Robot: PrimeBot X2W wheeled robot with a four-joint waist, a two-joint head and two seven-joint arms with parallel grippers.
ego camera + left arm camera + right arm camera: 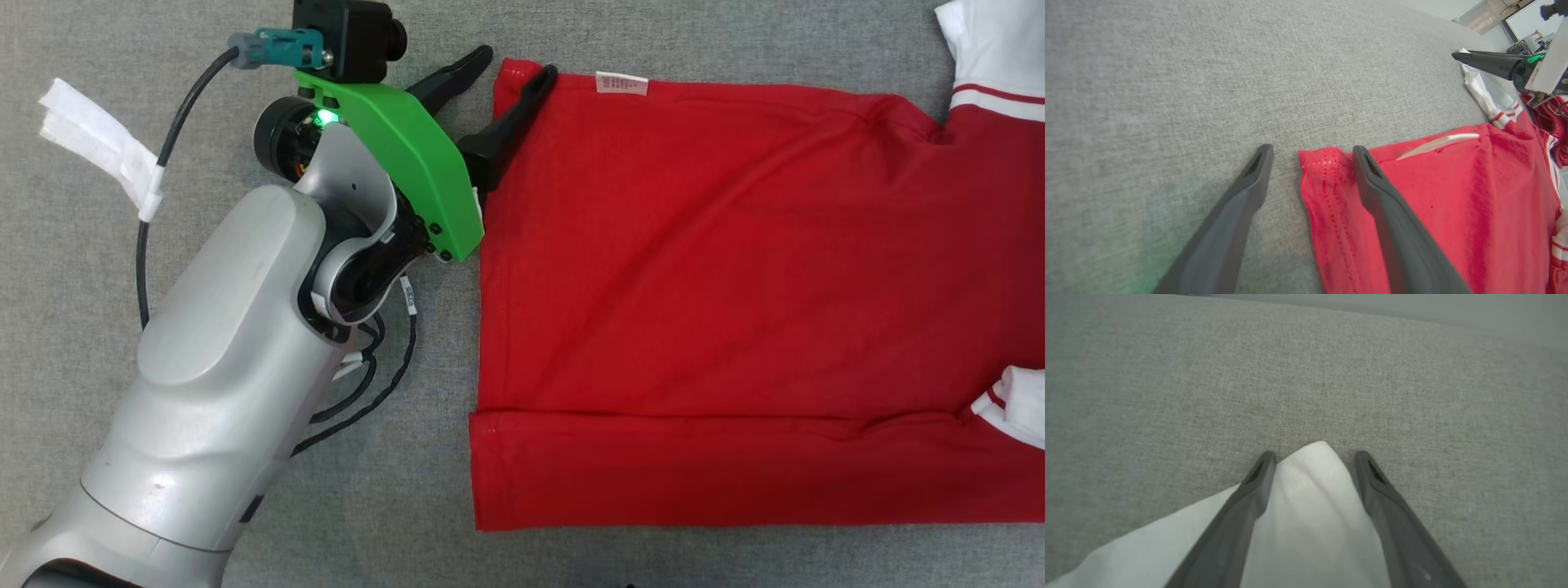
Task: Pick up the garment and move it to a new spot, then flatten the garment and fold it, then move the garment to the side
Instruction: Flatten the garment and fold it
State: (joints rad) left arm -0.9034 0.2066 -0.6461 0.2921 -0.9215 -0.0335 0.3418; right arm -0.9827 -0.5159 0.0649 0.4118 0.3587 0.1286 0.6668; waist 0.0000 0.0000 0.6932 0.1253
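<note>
Empty, wide apart: left gripper (pixel 1311 148) straddles garment (pixel 1453 212) corner, right gripper (pixel 1314 454) its white edge.

Garment (pixel 735 286): matt knit cloth; tbl cover (pixel 65 367): rough grey weave.

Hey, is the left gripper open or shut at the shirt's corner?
Open. The left gripper has its fingers spread, straddling the red shirt's hem corner, nothing pinched between them.

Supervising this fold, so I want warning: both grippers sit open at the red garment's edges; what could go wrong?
1. The left gripper straddles only the hem corner of the garment; closing may catch a thin pinch that slips.
2. The right gripper brackets just the white fabric tip; lifting there could bunch the flattened garment.
</note>
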